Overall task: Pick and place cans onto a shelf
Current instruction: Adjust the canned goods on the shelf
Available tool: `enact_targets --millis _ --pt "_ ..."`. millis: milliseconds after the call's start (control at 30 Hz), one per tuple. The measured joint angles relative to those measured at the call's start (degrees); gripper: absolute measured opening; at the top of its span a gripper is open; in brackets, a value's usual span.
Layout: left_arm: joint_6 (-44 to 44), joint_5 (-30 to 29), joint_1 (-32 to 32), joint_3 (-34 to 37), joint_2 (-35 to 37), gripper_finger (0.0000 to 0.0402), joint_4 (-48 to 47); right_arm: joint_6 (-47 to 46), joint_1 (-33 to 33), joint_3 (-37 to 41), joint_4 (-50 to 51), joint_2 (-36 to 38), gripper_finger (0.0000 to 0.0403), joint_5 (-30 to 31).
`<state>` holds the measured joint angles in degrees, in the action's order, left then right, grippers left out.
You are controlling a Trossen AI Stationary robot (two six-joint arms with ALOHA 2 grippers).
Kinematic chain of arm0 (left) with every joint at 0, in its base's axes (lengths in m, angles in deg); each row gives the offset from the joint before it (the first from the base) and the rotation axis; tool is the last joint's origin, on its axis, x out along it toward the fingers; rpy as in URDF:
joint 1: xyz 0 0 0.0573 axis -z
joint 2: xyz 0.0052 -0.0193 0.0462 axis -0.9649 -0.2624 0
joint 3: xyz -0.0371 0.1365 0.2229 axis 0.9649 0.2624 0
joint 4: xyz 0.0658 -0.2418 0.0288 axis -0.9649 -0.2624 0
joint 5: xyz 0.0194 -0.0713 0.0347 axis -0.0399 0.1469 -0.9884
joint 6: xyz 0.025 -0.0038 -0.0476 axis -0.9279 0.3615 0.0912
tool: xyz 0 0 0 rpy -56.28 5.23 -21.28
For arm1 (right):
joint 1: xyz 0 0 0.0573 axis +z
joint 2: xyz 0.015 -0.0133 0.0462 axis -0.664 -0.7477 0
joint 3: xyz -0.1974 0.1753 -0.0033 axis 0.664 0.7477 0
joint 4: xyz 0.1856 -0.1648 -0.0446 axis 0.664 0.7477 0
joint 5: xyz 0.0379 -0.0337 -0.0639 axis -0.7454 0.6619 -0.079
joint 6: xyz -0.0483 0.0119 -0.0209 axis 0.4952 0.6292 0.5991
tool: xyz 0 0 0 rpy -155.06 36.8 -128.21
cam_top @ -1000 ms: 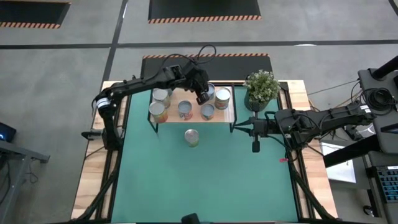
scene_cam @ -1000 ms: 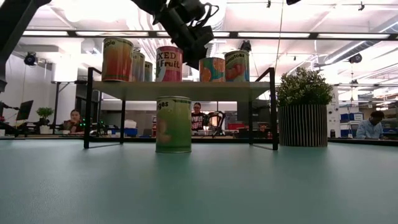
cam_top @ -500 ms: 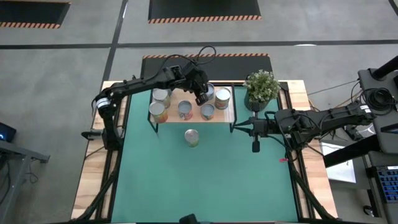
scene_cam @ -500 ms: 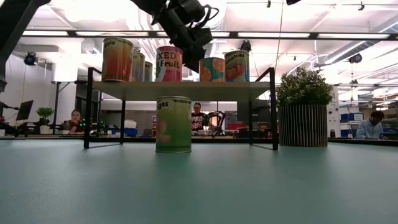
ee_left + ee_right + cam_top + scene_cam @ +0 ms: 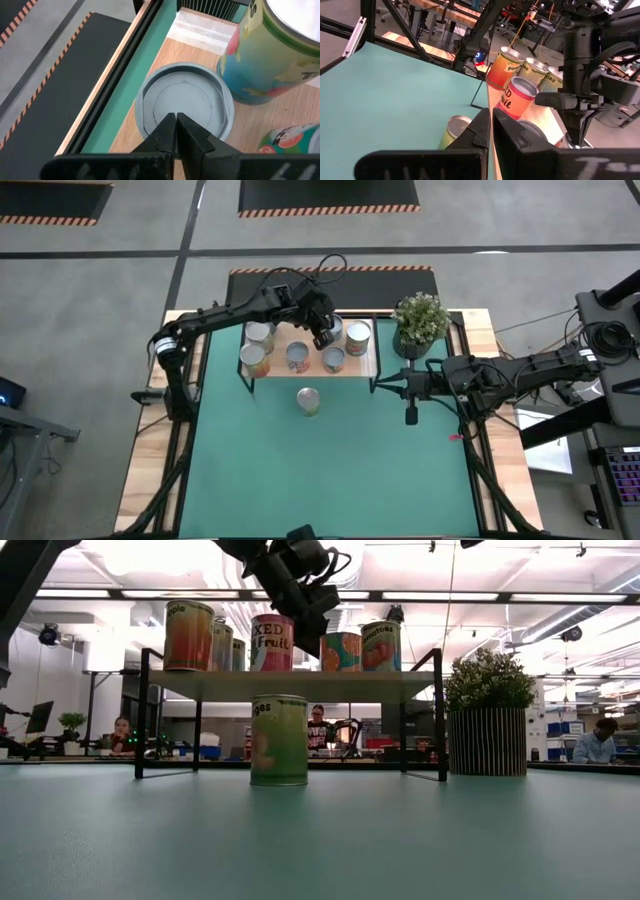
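Left gripper [image 5: 323, 336], fingers pressed together, hovers above shelf [image 5: 305, 370] cans [image 5: 297, 356].

Pink can [image 5: 272, 643] on shelf [image 5: 290, 686]: "XED Fruit", partly hidden. Orange can [image 5: 506, 67]: "Pine…". Can on mat [image 5: 279, 739]: "…ges".

left arm [image 5: 215, 315]: dark, slim jointed links, black cable looping above the wrist
right arm [image 5: 520, 370]: dark, thicker jointed links, black cables bundled at its base
left gripper [image 5: 175, 127]: two black tapered fingers on a flat black crossbar
right gripper [image 5: 487, 125]: two black wedge fingers, faint raised lettering on the crossbar
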<state>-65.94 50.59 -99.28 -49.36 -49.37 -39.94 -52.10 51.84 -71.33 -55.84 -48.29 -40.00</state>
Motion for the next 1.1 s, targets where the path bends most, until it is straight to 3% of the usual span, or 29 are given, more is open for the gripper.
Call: enact_targets --millis 533,1100 --pt "0.0 -0.2 -0.1 -0.3 -2.0 0.0000 4.7 0.0 0.0 0.0 0.0 0.0 0.0009 0.0" --pt "0.4 -0.5 -0.1 -1.0 -1.5 0.0000 -0.4 0.0 0.0 0.0 0.6 0.0 0.0009 0.0"
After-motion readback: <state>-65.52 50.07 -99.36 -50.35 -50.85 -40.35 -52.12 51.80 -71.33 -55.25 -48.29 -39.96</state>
